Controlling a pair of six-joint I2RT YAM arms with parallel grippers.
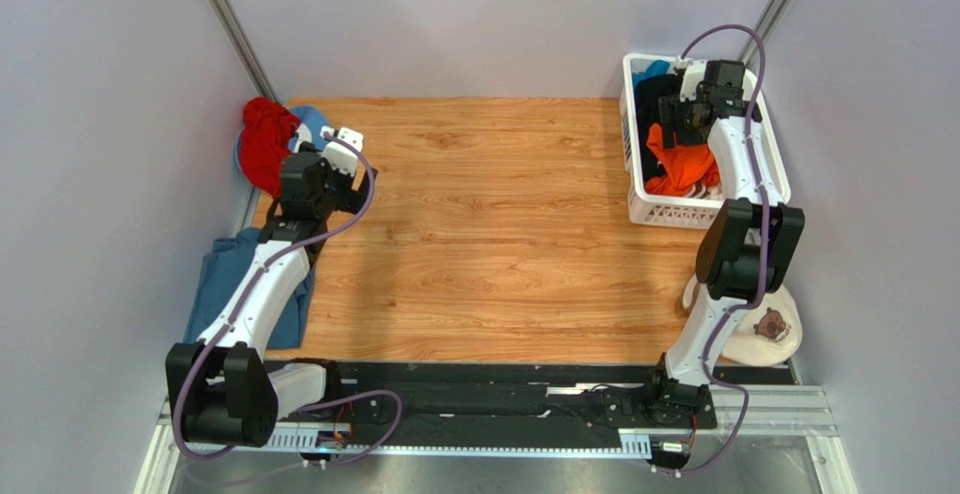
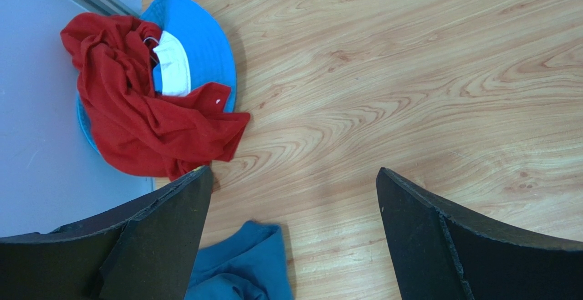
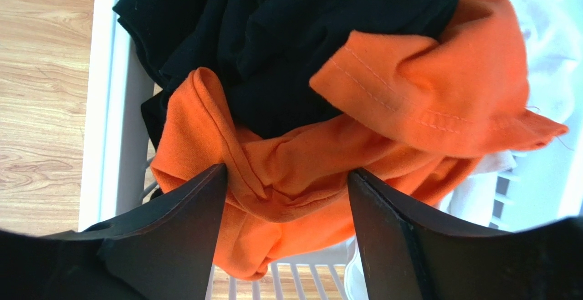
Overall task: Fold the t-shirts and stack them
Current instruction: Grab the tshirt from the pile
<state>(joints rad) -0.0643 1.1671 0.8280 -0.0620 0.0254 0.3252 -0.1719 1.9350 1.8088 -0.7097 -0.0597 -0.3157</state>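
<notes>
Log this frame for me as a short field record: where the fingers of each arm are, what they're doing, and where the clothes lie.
left fingers: open, over bare table, holding nothing
right fingers: apart, down in the basket, straddling a bunched fold of the orange t-shirt, not clamped
basket also holds: black t-shirt, white cloth
table's left edge: blue t-shirt; red garment lying across a blue hat
by right arm's base: beige cap

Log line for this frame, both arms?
left gripper: open, over table | right gripper: open, straddling orange t-shirt in basket
</notes>
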